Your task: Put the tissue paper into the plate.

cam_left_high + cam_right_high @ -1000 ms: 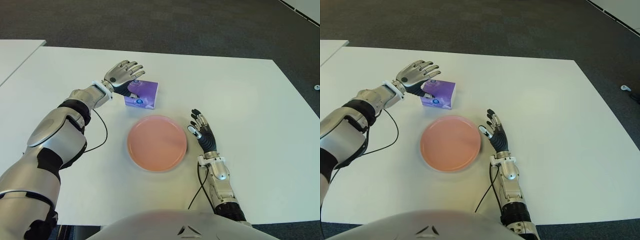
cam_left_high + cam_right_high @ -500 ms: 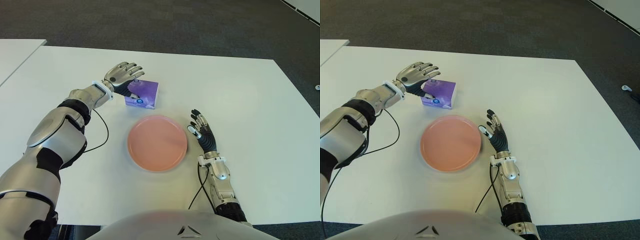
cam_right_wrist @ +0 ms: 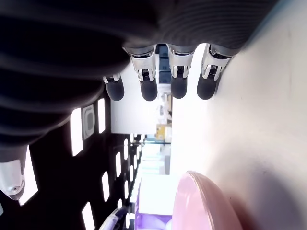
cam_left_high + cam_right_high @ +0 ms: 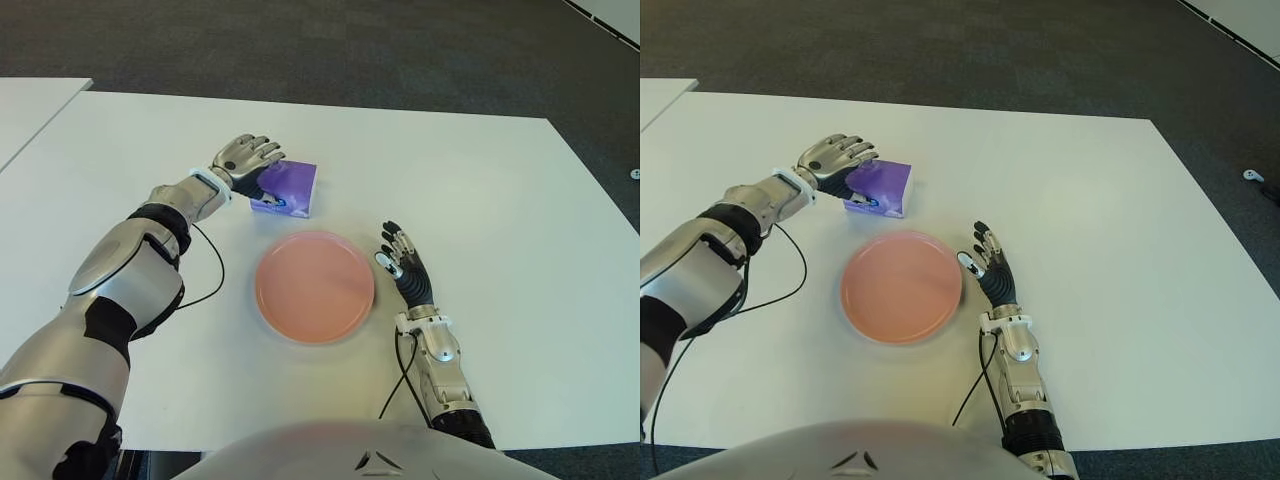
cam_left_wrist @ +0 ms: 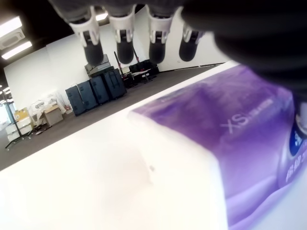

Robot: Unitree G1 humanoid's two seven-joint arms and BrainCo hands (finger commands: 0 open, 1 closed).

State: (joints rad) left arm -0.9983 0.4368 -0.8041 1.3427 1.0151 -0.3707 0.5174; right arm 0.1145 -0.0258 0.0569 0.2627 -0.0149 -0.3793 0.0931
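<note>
A purple tissue pack point(image 4: 292, 188) lies flat on the white table point(image 4: 480, 190), just beyond the pink plate point(image 4: 315, 287). My left hand point(image 4: 250, 160) has come down over the pack's left end. In the left wrist view its fingers point(image 5: 124, 45) still stretch out above the pack point(image 5: 230, 143) without closing, and the thumb is down at the pack's side. My right hand point(image 4: 403, 265) shows idle beside the plate, on its right, fingers relaxed and holding nothing. The plate holds nothing.
A second white table point(image 4: 30, 110) stands at the far left, across a narrow gap. Dark carpet point(image 4: 350, 50) lies beyond the table's far edge. A black cable point(image 4: 205, 270) runs from my left forearm over the table, left of the plate.
My left hand has dropped from above the tissue pack onto its left end, fingers still stretched out over it. The pack, the plate and my right hand have not moved.
</note>
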